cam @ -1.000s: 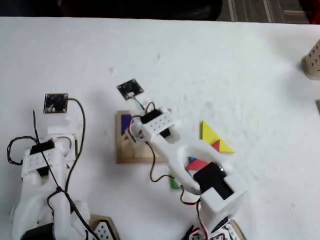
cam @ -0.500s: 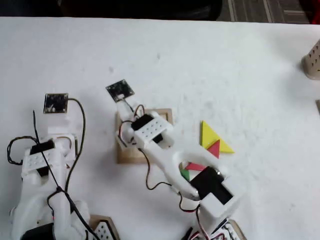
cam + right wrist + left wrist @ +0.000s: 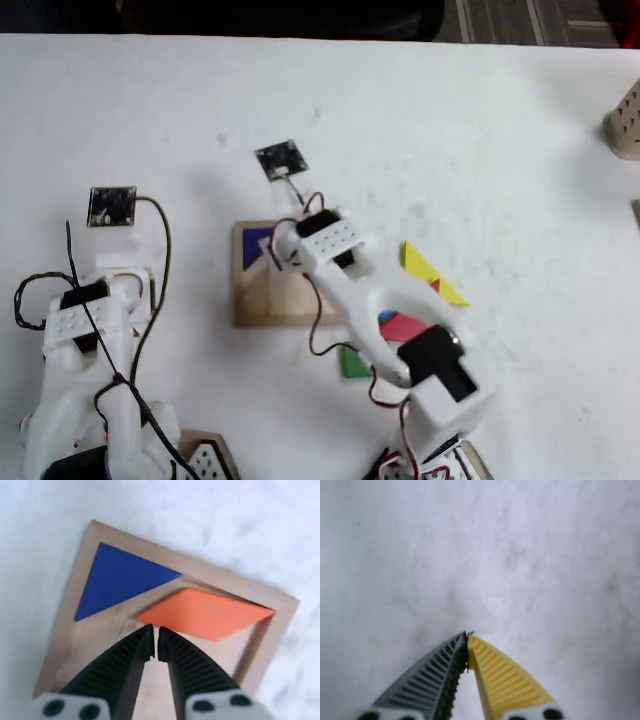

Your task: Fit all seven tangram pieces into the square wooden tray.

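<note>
My right hand [image 3: 155, 642] hangs over the wooden tray [image 3: 280, 617], its jaws drawn together on nothing. Just ahead of its tips lies the orange piece [image 3: 205, 612]. A little farther and to one side, the blue triangle [image 3: 117, 577] sits in a tray corner. Back along that arm, outside the tray, the red piece [image 3: 402, 328], green piece [image 3: 350, 362] and yellow triangle [image 3: 418, 262] rest on the counter [image 3: 450, 130]. My left hand [image 3: 467, 639] is closed and empty over bare counter.
</note>
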Tool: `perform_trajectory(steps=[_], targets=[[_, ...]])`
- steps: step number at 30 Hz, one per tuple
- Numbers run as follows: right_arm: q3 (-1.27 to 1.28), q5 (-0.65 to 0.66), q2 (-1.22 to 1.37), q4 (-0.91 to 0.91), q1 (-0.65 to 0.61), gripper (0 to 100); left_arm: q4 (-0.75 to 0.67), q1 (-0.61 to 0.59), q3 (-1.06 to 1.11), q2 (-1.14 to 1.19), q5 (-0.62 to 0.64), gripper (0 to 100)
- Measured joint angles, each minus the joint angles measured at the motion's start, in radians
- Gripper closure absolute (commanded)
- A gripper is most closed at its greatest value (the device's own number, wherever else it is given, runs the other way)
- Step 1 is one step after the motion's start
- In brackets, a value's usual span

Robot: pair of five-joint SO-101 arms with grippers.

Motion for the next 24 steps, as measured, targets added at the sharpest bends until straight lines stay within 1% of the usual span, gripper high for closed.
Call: perform_trajectory(steps=[4,9,17,24], targets=[[0.003,0.006,-0.089,0.071,-0.003,98.1,0.000,0.000,0.000,0.000,0.000,98],[0.084,0.014,-0.098,0.034,0.011,98.1,0.000,0.000,0.000,0.000,0.000,98],[0.060,0.021,0.023,0.008,0.032,98.1,0.000,0.000,0.000,0.000,0.000,98],[-0.071,0.021,0.133,0.008,0.077,98.1,0.000,0.000,0.000,0.000,0.000,98]])
